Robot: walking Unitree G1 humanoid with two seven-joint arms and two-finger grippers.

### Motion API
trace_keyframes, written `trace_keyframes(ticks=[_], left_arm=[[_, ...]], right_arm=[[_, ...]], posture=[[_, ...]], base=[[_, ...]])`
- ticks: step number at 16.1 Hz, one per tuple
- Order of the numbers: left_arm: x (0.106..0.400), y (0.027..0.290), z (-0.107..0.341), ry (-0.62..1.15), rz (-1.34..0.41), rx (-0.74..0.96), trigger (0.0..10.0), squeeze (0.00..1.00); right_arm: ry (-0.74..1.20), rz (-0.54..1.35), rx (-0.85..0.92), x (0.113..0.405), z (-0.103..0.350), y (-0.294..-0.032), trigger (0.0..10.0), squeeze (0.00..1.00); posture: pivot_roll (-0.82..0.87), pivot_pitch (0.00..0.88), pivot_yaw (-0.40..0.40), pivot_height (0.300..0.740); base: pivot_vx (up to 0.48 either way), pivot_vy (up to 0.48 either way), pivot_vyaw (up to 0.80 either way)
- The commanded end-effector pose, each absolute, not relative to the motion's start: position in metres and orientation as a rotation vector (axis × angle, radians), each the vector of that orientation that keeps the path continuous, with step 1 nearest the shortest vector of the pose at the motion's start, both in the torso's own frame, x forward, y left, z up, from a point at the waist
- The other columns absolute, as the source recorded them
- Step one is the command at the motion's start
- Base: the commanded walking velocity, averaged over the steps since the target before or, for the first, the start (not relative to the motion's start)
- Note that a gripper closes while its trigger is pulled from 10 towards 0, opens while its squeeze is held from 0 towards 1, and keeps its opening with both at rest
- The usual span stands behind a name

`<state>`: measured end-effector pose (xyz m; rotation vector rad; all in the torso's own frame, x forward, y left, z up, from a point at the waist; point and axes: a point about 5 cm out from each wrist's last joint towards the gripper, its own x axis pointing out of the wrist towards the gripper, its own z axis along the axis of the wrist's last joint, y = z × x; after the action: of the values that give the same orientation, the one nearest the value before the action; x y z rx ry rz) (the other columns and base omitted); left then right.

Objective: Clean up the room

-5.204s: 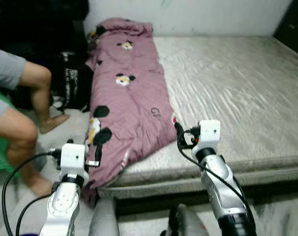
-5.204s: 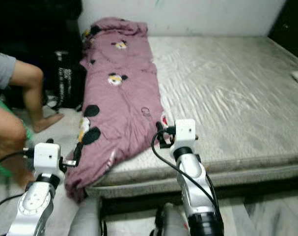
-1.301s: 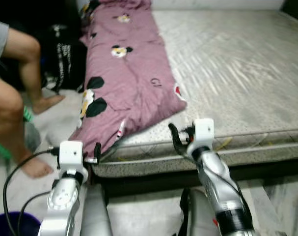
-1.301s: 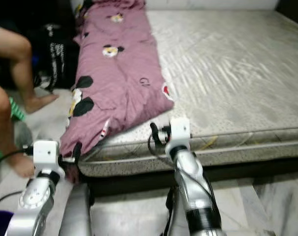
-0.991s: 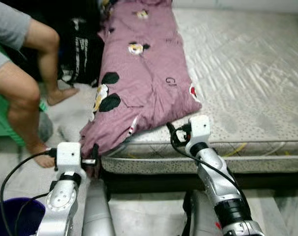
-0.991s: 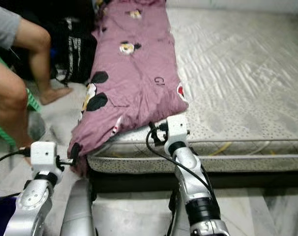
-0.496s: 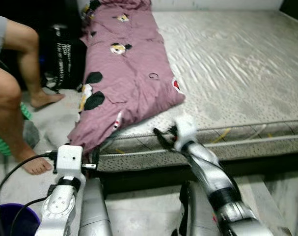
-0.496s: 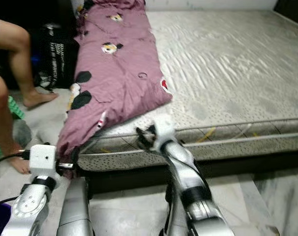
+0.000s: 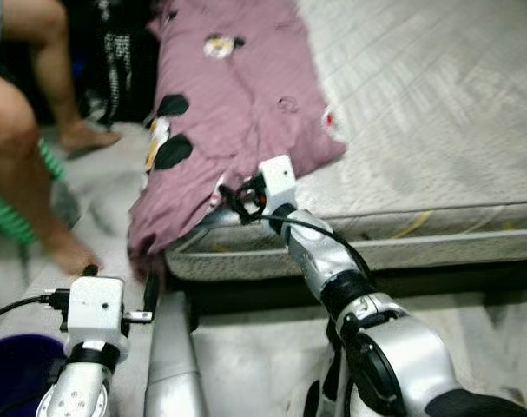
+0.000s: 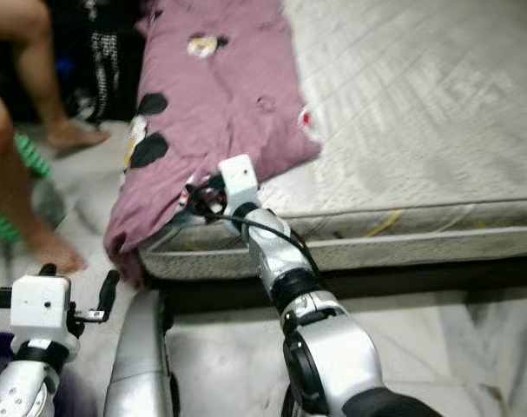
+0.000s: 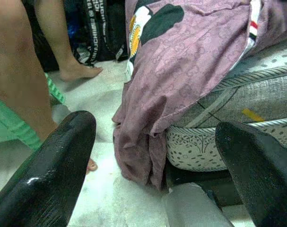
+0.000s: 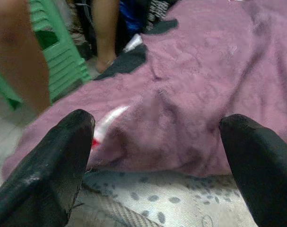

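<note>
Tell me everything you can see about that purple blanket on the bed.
The purple blanket is soft, quilted-looking cloth printed with black, white and yellow cartoon patches. It lies rumpled in a long strip along the left side of the grey mattress, its near corner spilling over the edge and hanging toward the floor. The right pincer, fingers open, sits just at its near hem. The left pincer, also open, is lower, facing the hanging corner.
</note>
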<state>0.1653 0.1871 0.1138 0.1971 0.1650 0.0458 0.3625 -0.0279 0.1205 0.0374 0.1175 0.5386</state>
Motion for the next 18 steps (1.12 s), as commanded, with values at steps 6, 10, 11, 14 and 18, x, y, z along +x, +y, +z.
trace_keyframes(ticks=[6, 10, 11, 14, 18], left_arm=[[0.158, 0.174, 0.120, 0.208, -0.011, 0.176, 10.0, 0.00], [0.161, 0.170, 0.120, 0.212, -0.013, 0.169, 10.0, 0.00], [0.162, 0.170, 0.120, 0.212, -0.012, 0.170, 10.0, 0.00], [0.163, 0.171, 0.119, 0.213, -0.003, 0.167, 10.0, 0.00], [0.167, 0.170, 0.116, 0.217, 0.000, 0.160, 10.0, 0.00]], right_arm=[[0.118, 0.284, 0.135, 0.383, 0.137, -0.053, 10.0, 0.00], [0.189, 0.350, 0.220, 0.374, 0.127, -0.032, 10.0, 0.00], [0.189, 0.362, 0.232, 0.374, 0.128, -0.029, 10.0, 0.00], [0.216, 0.369, 0.369, 0.374, 0.133, -0.018, 10.0, 0.00], [0.202, 0.369, 0.414, 0.375, 0.139, -0.012, 10.0, 0.00]], posture=[[0.35, 0.264, 0.015, 0.495], [0.34, 0.256, 0.004, 0.495], [0.34, 0.252, 0.002, 0.495], [0.34, 0.242, -0.005, 0.495], [0.33, 0.224, -0.004, 0.495]], base=[[0.000, 0.000, 0.00], [0.000, 0.000, 0.00], [0.000, 0.000, 0.00], [0.000, 0.000, 0.00], [0.000, 0.000, 0.00]])
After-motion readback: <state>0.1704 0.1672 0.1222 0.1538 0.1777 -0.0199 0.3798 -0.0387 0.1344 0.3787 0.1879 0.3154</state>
